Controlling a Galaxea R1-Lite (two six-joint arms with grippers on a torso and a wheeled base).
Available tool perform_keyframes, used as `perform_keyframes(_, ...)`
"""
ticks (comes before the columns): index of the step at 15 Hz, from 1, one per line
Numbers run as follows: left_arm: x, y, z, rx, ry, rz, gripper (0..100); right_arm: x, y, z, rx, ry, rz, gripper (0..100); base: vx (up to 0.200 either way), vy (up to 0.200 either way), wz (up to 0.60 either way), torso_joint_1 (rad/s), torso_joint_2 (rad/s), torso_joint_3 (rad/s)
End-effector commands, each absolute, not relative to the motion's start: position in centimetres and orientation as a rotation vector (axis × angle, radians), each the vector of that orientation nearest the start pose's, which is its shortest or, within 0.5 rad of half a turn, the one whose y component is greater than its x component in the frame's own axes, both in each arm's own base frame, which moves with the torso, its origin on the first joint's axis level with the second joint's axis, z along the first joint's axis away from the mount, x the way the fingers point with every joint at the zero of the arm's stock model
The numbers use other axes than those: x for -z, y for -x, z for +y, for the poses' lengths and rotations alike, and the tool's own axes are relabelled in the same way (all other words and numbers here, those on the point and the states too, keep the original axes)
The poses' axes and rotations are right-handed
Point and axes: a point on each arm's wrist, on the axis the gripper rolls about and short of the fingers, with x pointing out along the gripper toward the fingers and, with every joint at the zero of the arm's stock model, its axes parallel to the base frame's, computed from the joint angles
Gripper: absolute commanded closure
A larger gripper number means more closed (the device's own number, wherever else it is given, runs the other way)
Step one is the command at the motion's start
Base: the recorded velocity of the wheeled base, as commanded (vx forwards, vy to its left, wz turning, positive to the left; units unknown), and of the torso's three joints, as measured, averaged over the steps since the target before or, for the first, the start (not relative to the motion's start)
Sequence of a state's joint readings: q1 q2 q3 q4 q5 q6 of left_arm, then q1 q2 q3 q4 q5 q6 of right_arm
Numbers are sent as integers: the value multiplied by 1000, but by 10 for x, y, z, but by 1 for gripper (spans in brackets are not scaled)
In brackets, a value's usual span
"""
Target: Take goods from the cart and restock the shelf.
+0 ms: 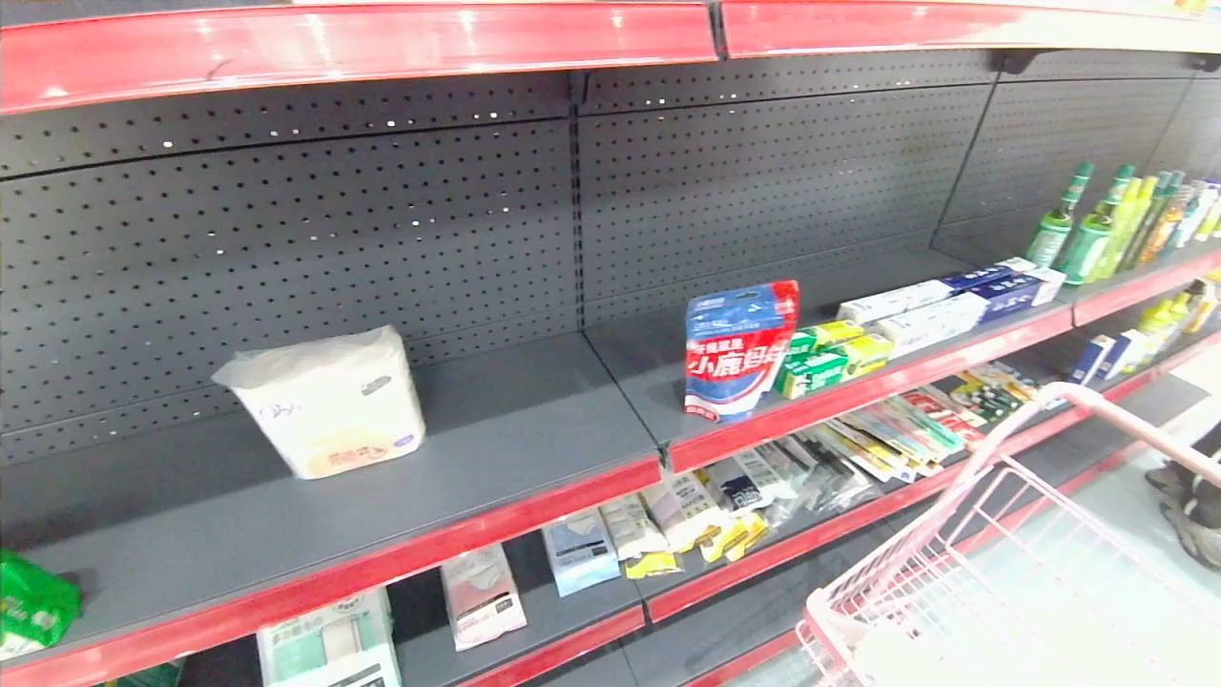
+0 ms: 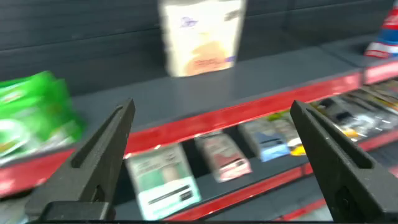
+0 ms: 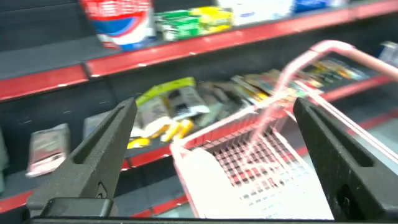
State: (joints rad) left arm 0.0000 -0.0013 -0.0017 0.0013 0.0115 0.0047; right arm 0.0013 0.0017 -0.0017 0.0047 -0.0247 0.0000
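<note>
We see our left end effector [image 2: 211,104] spread wide and holding nothing, facing the grey shelf [image 1: 515,420]. There a white tissue pack [image 1: 320,401] stands upright with open board on both sides, and a green pack [image 1: 33,606] lies at the left edge. Our right end effector [image 3: 214,102], likewise spread and empty, faces the pink wire cart [image 1: 1002,534] parked before the shelving at the right. A blue and red pouch [image 1: 736,348] with large lettering stands upright near the shelf's red front lip, just beside green boxes [image 1: 835,358] lying flat
</note>
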Motion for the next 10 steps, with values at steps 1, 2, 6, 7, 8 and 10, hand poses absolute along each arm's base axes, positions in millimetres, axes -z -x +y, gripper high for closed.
perform_keyframes(1,-76,23,0,-12,-5,0,0,-75,23,-1,23,0,5,0,0,0,-600,-2,7,-2)
perform_keyframes(2,-75,23,0,-12,-5,2,0,-75,23,-1,23,0,5,0,0,0,-600,-7,-2,2)
perform_keyframes(6,-76,23,0,-12,-5,0,0,-75,23,-1,21,-5,5,0,0,0,-150,1,-1,1)
perform_keyframes(7,-76,23,0,-12,-5,0,0,-75,23,-1,23,-5,6,0,0,0,0,0,0,0)
perform_keyframes(8,-75,23,0,-12,-6,2,0,-75,23,-1,20,-1,6,0,0,0,0,0,0,0)
perform_keyframes(10,-76,23,0,-12,-6,0,0,-76,22,-1,14,6,9,0,0,0,0,0,0,0)
